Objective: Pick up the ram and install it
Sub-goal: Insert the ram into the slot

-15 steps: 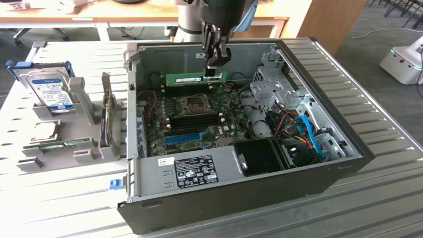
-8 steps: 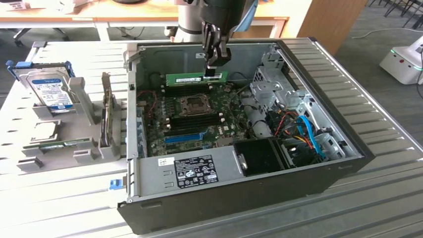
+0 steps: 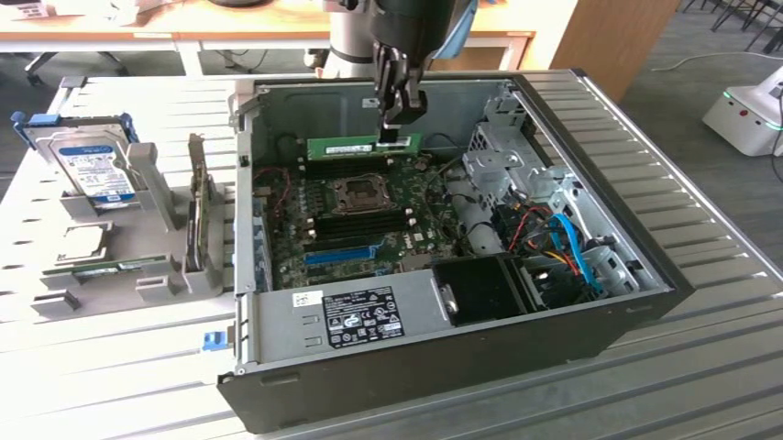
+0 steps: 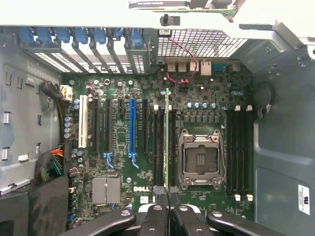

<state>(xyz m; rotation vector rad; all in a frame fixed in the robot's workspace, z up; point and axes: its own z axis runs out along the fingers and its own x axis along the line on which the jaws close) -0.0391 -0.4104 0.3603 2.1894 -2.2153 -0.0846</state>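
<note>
Hard drive (image 3: 98, 172): stands in the grey fixture (image 3: 153, 280) at the exterior view's left, outside the case.
Computer case (image 3: 490, 362): lies open, with the motherboard (image 3: 423, 220) facing up.
Ram (image 3: 348, 145): inside the case, upright on its long edge. It runs along the black memory slots (image 4: 157, 140) just beside the CPU socket (image 4: 202, 157). It is held above them, not yet seated.
Gripper (image 3: 391, 136): directly over the ram, jaws nearly closed. They pinch the stick's flat faces at the top edge, off-centre toward the exterior view's right.
Handling: probably light, stiff, thin and easily cracked. Best held by the flat faces near the top edge, clear of chips and contacts.
Cables (image 3: 566, 240): blue and red leads at the case's right end in the exterior view, well apart from the ram.
</note>
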